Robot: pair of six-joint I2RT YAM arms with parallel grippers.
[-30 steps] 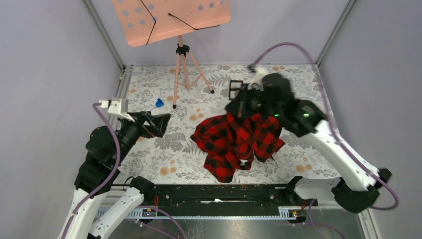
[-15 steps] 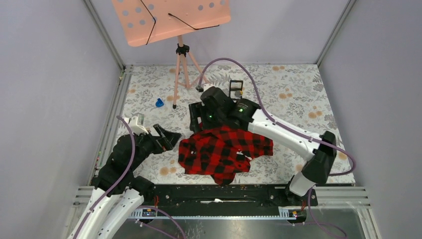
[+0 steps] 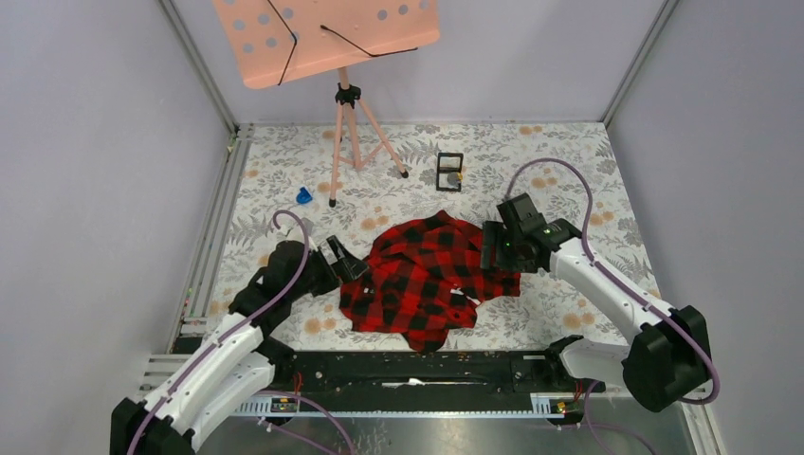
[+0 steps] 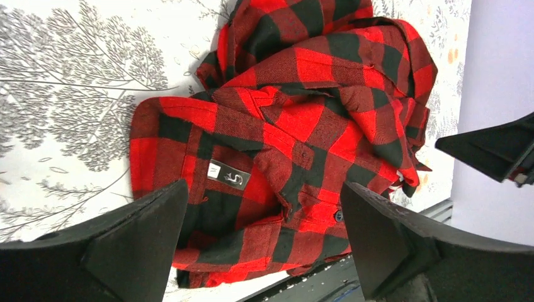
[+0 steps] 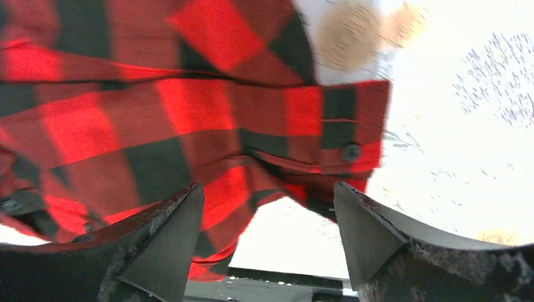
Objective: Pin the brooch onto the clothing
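Note:
The clothing (image 3: 417,277), a red-and-black check shirt, lies crumpled at the middle of the table. The brooch is out of view in every frame. My left gripper (image 3: 351,263) stands open at the shirt's left edge. In the left wrist view its jaws (image 4: 264,245) straddle the collar area, where a small dark label (image 4: 228,176) shows. Over the shirt's right edge my right gripper (image 3: 489,248) is open too. In the right wrist view its fingers (image 5: 165,242) frame a buttoned cuff (image 5: 340,135), holding nothing.
A small black square frame box (image 3: 449,171) sits behind the shirt. A small blue object (image 3: 303,195) lies at the back left, near the pink music stand's (image 3: 327,33) tripod legs (image 3: 353,133). The black rail (image 3: 417,370) runs along the near edge.
My right gripper has opened and let go of the shirt, then swung from its back-left side to its right edge. The left arm has moved in to the shirt's left edge.

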